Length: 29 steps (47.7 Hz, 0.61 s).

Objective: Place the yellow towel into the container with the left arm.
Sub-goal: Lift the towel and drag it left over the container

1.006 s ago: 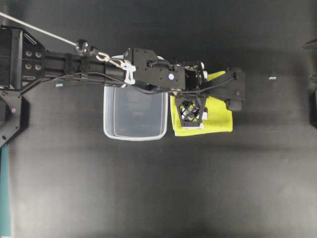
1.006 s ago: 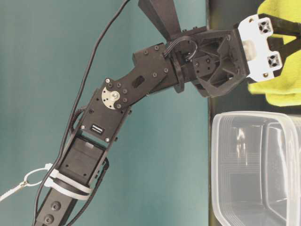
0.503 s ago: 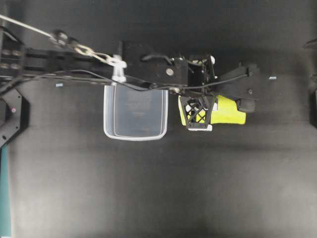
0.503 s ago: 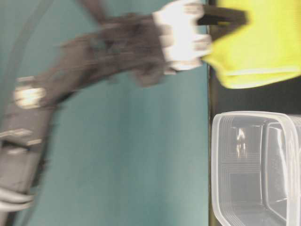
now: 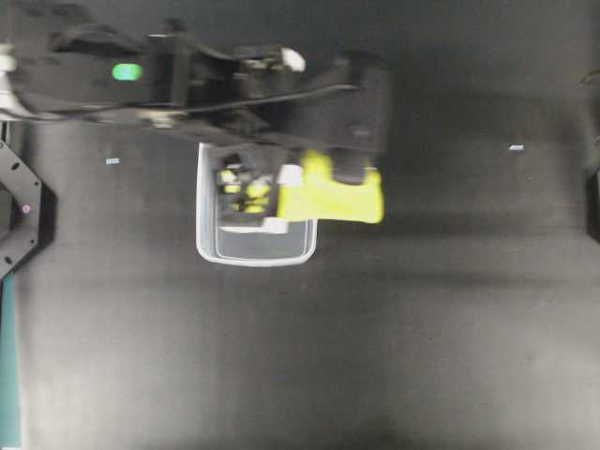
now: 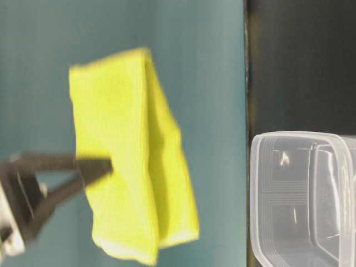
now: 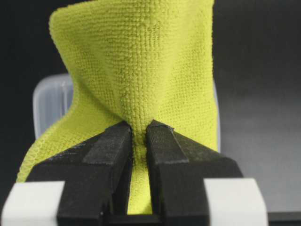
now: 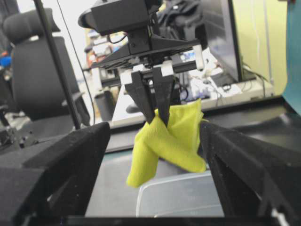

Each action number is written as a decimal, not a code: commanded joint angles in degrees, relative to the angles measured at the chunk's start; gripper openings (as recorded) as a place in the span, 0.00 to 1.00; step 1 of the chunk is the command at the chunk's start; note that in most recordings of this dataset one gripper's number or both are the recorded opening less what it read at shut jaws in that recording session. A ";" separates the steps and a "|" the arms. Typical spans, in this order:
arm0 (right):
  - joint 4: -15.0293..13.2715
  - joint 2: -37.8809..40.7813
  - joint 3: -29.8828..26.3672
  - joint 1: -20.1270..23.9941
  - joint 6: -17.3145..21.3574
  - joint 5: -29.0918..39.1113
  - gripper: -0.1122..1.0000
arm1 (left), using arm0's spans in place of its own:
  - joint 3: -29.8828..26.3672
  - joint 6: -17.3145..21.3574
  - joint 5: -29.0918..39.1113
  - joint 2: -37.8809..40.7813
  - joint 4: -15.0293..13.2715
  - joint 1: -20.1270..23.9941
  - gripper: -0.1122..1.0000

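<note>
My left gripper (image 7: 137, 128) is shut on a fold of the yellow towel (image 7: 141, 61) and holds it in the air. In the overhead view the towel (image 5: 339, 197) hangs over the right rim of the clear container (image 5: 253, 246), with the blurred left gripper (image 5: 286, 186) above the tub. The table-level view shows the towel (image 6: 133, 156) pinched by the left gripper's dark fingers (image 6: 92, 168), high above the container (image 6: 303, 194). In the right wrist view the towel (image 8: 174, 141) dangles from the left gripper (image 8: 157, 115) above the container (image 8: 183, 197). My right gripper (image 8: 154, 136) is open and empty, far from them.
The container stands on a black table (image 5: 422, 328). A teal wall (image 6: 194, 55) lies behind the table. A small pale tape mark (image 5: 516, 147) sits at the right and another (image 5: 112, 160) at the left.
The left gripper has closed on the towel, lifted it off the table and carried it left, from beside the container to above its right rim. The container has not moved.
</note>
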 commanded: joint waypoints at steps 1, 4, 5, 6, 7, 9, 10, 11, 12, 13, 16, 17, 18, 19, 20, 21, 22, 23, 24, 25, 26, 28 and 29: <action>0.18 1.05 -0.35 -0.09 0.00 -0.88 0.77 | 5.80 -0.09 -2.81 -5.10 0.09 0.18 0.16; 0.18 1.05 -0.35 -0.09 0.00 -0.97 0.77 | 8.96 0.00 -5.01 -6.59 0.18 0.18 0.16; 0.09 1.05 -0.35 -0.09 0.00 -0.97 0.77 | 9.84 0.09 -5.71 -7.03 0.18 0.18 0.16; 0.18 1.05 -0.35 -0.09 0.00 -0.97 0.77 | 10.81 0.18 -6.24 -7.47 0.18 0.18 0.16; 0.09 1.05 -0.35 -0.09 0.00 -1.14 0.77 | 11.43 0.18 -6.94 -7.82 0.18 0.26 0.16; 0.09 0.97 -0.35 -0.09 0.00 -1.49 0.77 | 12.57 0.18 -8.26 -8.53 0.18 0.18 0.16; 0.09 1.05 -0.35 -0.09 0.00 -1.85 0.77 | 13.10 0.18 -8.88 -8.88 0.18 0.26 0.16; 0.09 0.97 -0.35 -0.09 0.00 -2.20 0.77 | 13.54 0.18 -9.49 -9.05 0.09 0.26 0.16; 0.09 1.05 -0.35 -0.09 0.00 -2.64 0.77 | 13.80 0.18 -10.02 -9.23 0.18 0.26 0.16; 0.09 0.97 -0.35 -0.09 0.00 -2.99 0.77 | 14.15 0.18 -10.63 -9.40 0.09 0.26 0.16; 0.09 1.05 -0.35 -0.09 0.00 -3.96 0.77 | 15.29 0.18 -12.13 -9.67 0.09 0.26 0.16; 0.09 1.05 -0.35 -0.09 0.00 -4.13 0.77 | 15.64 0.18 -12.39 -9.67 0.18 0.26 0.16; 0.18 1.05 -0.35 -0.09 -0.09 -4.39 0.77 | 16.08 0.18 -12.66 -9.67 0.18 0.35 0.16; 0.09 1.05 -0.35 -0.09 -0.09 -4.48 0.77 | 16.52 0.09 -12.92 -9.58 0.09 0.53 0.16; 0.18 1.05 -0.35 -0.09 0.00 -4.48 0.77 | 16.96 0.09 -13.10 -9.58 0.18 0.70 0.16; 0.09 1.05 -0.35 -0.09 0.00 -4.57 0.77 | 17.31 0.00 -13.18 -9.49 0.18 0.88 0.16; 0.09 1.05 -0.35 -0.09 -0.09 -4.57 0.77 | 17.67 0.00 -13.36 -9.49 0.18 0.97 0.16; 0.09 1.14 -0.35 -0.09 0.00 -4.48 0.77 | 18.11 0.09 -13.54 -9.32 0.18 0.97 0.16; 0.09 1.14 -0.35 -0.09 0.00 -4.57 0.77 | 18.63 0.09 -13.89 -9.14 0.18 0.97 0.16; 0.18 1.14 -0.26 -0.09 0.00 -4.57 0.77 | 18.90 0.09 -14.15 -8.96 0.18 0.97 0.16; 0.09 1.14 -0.35 -0.09 0.00 -4.57 0.77 | 19.16 0.00 -14.50 -8.88 0.18 0.97 0.16; 0.09 1.14 -0.35 -0.09 0.00 -4.48 0.77 | 19.60 0.00 -15.29 -8.70 0.18 0.97 0.16; 0.09 1.14 -0.26 -0.09 0.00 -4.57 0.77 | 19.95 0.09 -15.73 -8.53 0.18 0.97 0.16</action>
